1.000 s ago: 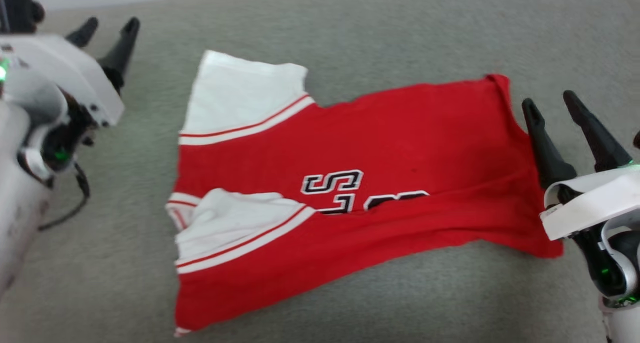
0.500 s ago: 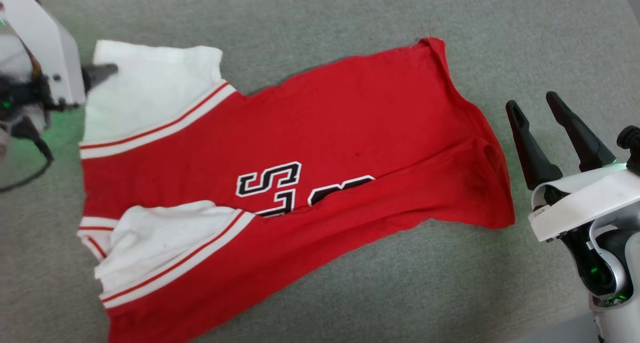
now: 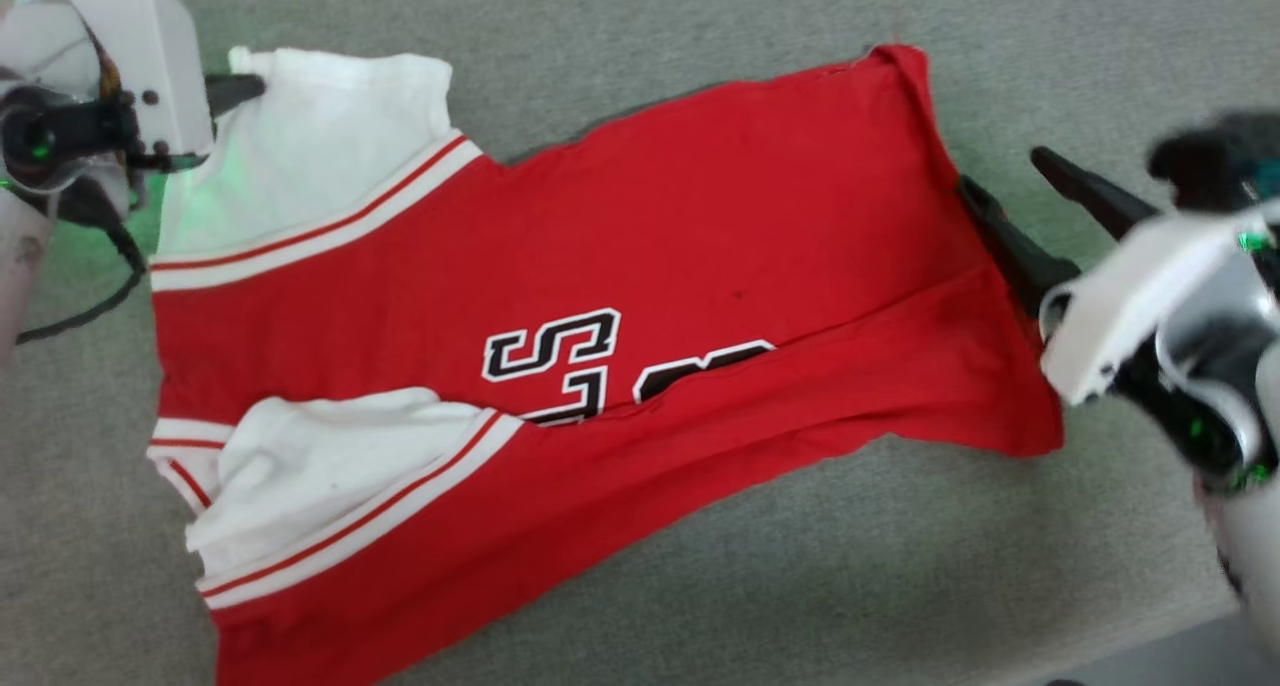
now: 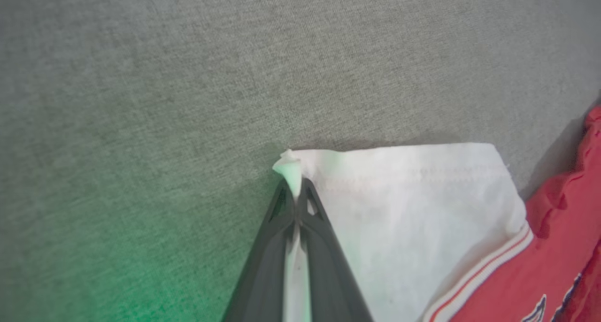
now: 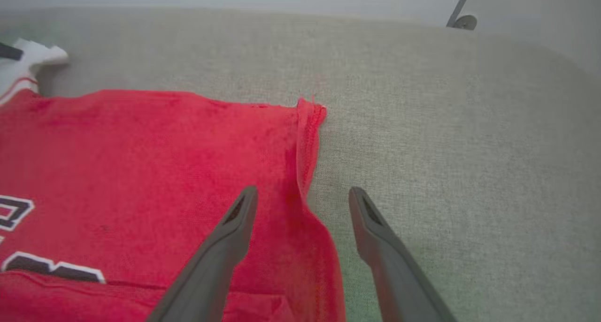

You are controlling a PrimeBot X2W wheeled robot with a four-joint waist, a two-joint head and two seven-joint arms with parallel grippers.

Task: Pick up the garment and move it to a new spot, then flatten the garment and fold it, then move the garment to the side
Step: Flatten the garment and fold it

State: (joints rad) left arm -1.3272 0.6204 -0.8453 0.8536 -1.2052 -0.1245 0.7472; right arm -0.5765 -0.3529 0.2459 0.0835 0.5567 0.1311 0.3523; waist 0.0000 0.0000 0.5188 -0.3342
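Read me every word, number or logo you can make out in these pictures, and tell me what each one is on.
"S": a black letter outlined in white, on the red front of the garment.
The characters just below the "S" are half tucked into a crease of the garment and cannot be read.
No other text can be read.

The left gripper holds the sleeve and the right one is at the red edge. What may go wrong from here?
1. The left gripper pinches only the very corner of the white sleeve of the garment; a pull may slip it free.
2. The right gripper is open astride the red edge; closing there may catch just a thin fold, so the cloth would probably lift unevenly.
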